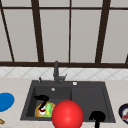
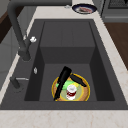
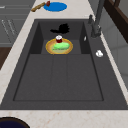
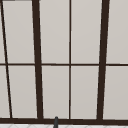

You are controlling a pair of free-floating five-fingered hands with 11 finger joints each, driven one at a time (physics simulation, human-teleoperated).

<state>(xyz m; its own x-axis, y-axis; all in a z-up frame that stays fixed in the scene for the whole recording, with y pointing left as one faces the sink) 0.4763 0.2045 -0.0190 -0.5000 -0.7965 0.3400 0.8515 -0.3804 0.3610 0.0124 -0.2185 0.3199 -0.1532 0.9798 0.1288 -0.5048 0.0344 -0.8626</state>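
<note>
My left hand (image 1: 41, 98) hovers low in the deep left basin, over a round yellow-rimmed wooden plate (image 1: 37, 113). A green vegetable (image 1: 49, 109) and a small red-and-white can (image 1: 42, 110) lie on that plate. In the left side view the left hand (image 2: 63, 79) stretches over the plate (image 2: 83, 93) with straight fingers, its tips next to the can (image 2: 71, 91). From the right side the hand (image 3: 61, 28) shows just behind the can (image 3: 59, 38). My right hand (image 1: 97, 116) hangs open at the sink's front edge, holding nothing. A big red ball (image 1: 67, 115) sits between the hands.
The dark double sink (image 1: 90, 97) has a shallow right basin and a black faucet (image 1: 56, 72) behind it. A blue plate (image 1: 5, 101) lies on the left counter, with a wooden-handled tool (image 3: 39, 6) beside it. A dark plate with food (image 2: 84, 9) stands on the right counter.
</note>
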